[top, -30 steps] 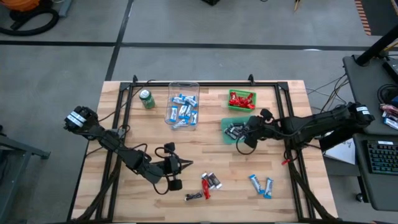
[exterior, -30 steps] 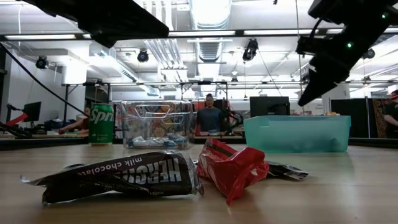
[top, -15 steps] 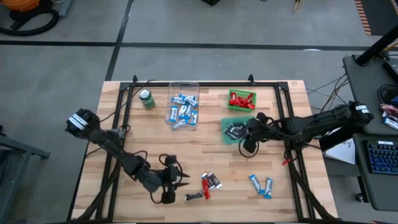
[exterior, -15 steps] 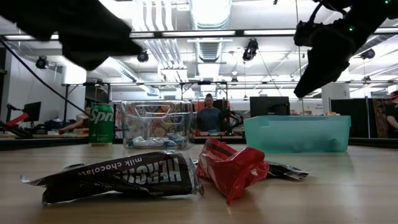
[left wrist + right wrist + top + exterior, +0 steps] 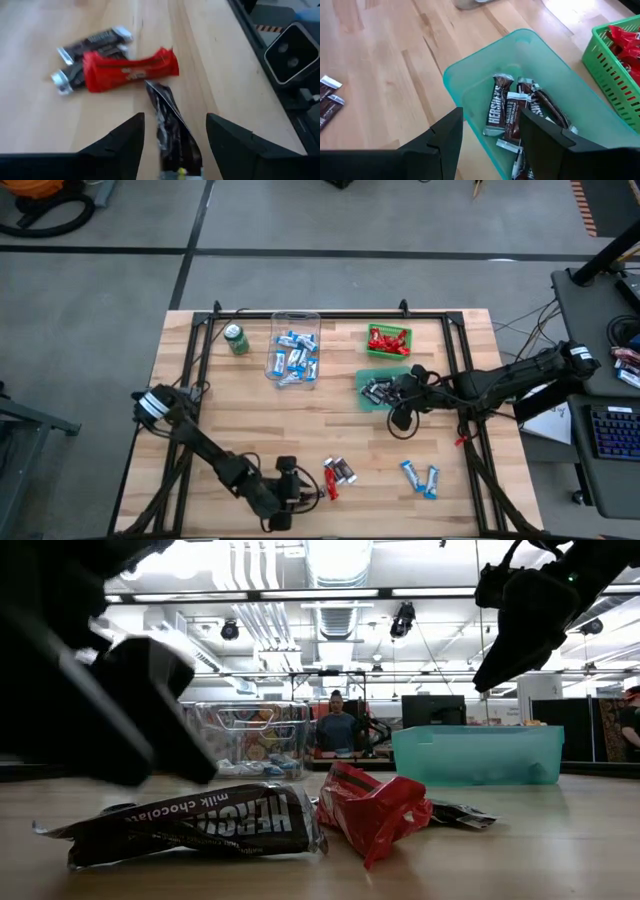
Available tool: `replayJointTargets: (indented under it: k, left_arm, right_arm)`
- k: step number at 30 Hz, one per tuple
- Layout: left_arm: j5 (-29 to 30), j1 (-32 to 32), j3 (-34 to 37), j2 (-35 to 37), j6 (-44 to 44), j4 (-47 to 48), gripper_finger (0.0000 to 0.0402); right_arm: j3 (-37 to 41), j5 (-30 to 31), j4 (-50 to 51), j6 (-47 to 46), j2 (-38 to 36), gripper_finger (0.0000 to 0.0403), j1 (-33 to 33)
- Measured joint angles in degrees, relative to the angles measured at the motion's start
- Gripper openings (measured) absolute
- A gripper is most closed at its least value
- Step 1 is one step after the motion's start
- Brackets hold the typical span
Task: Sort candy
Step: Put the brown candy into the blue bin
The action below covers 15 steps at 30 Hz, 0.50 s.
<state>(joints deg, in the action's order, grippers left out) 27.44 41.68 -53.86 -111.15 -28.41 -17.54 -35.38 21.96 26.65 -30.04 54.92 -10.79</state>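
1. Candy lies scattered and binned across the wooden table [image 5: 200, 380]: near the front edge we see a dark Hershey's bar [image 5: 190, 825] lying flat, a crinkled red bar [image 5: 372, 808] just beside it, and a black-and-silver bar [image 5: 95, 39] touching the red one on its far side.
2. Two blue-and-white bars [image 5: 420, 477] lie side by side to the right of that group, well apart from it.
3. We find the table to be pale planks with visible grain, framed by black metal rails, standing on a grey floor; beyond it the low view shows an office with ceiling lights, ducts, monitors and a seated person [image 5: 337, 730].
4. The clear box [image 5: 296, 348] at the back holds blue-and-white bars, the green basket [image 5: 389, 341] with its slatted walls holds red ones, and the teal tub [image 5: 470, 80], smooth and translucent, holds several Hershey's bars.
5. A green soda can [image 5: 236, 339] stands upright left of the clear box.
6. The left gripper [image 5: 175, 135] is low at the front edge, its fingers spread wide with the dark Hershey's bar between them; we see no contact with the wrapper.
7. The right gripper [image 5: 487, 135] hangs above the near rim of the teal tub, its fingers parted and holding nothing.
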Motion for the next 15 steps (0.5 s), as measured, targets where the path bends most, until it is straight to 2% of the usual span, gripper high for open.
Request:
replayJointTargets:
  k: [6, 10, 15]
  left_arm:
    - [0.1, 0.2, 0.0, -3.0, -6.1, 0.8, 0.0196]
    - [0.1, 0.3, 0.1, -3.6, -7.2, 0.4, 0.0189]
    - [0.1, 0.3, 0.4, -3.6, -7.2, 1.2, 0.0145]
  right_arm:
    - [0.0, 0.0, -0.4, -0.1, 0.0, 0.0178, -0.6]
    - [0.0, 0.0, -0.5, -0.1, 0.0, 0.0178, -1.0]
    - [0.0, 0.0, -0.5, -0.1, 0.0, 0.0178, -1.0]
